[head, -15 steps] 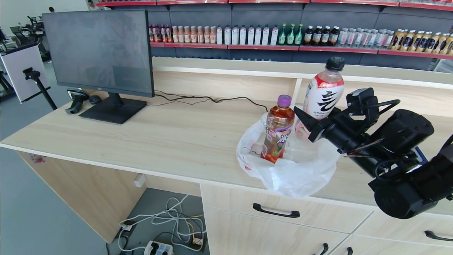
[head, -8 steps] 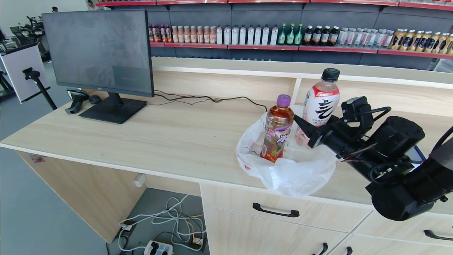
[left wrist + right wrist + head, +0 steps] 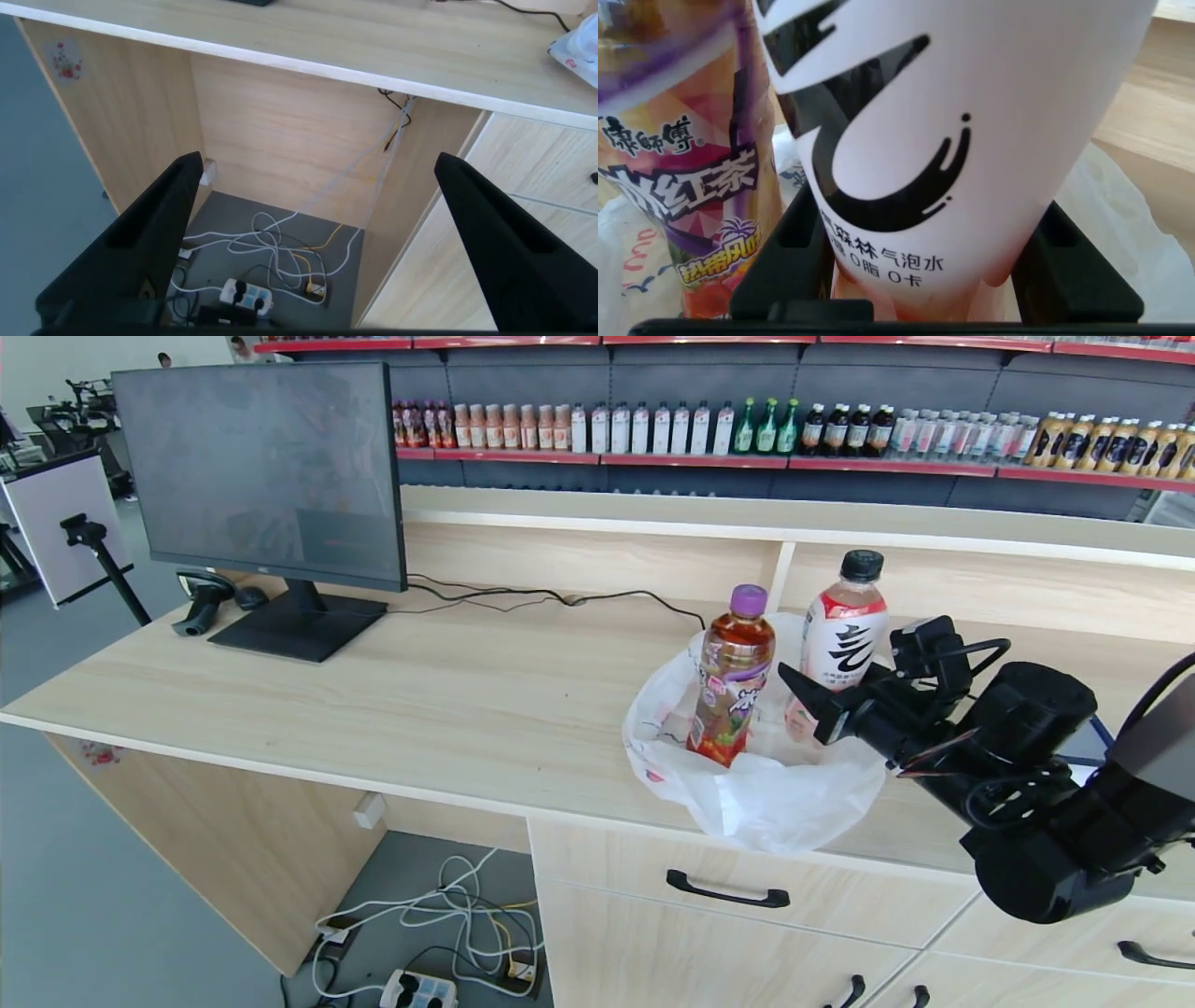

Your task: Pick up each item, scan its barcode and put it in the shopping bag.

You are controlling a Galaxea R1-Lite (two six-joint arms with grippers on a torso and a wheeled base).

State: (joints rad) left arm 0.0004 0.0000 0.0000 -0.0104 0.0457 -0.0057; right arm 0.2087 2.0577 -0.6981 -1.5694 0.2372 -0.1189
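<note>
Your counter (image 3: 420, 709) is carrying the white shopping bag (image 3: 775, 793), which is slumping open near the front edge. Your left gripper (image 3: 327, 233) is hanging below the counter's edge, fingers wide apart and holding nothing. Your right gripper (image 3: 808, 702) is sitting at the bag's mouth, fingers clamping the lower body of the upright white-labelled bottle (image 3: 845, 639). Fingers and bag folds are hiding its base. The purple-capped tea bottle (image 3: 733, 677) is standing just beside it, inside the bag.
</note>
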